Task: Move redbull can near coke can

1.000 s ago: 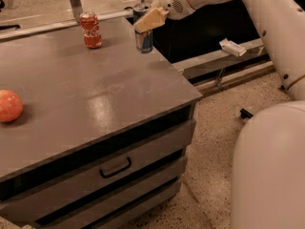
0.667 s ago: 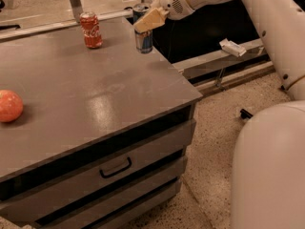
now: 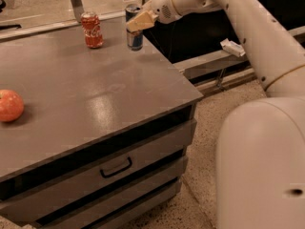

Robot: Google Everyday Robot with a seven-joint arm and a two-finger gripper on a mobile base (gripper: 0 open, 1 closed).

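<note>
Redbull can (image 3: pixel 135 38): slim, blue-and-silver, upright near far edge of desk (image 3: pixel 95 94), at 3 o'clock from coke can (image 3: pixel 92 30), near but apart. Coke can: red, white script, silver top, upright. Gripper (image 3: pixel 135 24) against redbull can's upper half.

The gripper (image 3: pixel 135 23), against the redbull can (image 3: pixel 135 41), hides part of its upper side.

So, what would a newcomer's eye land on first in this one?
The big white arm reaching in from the right, with its gripper at the redbull can near the far right edge of the grey table. The coke can stands just left of that can, apart from it. A round orange-red fruit sits alone at the table's left edge.
</note>
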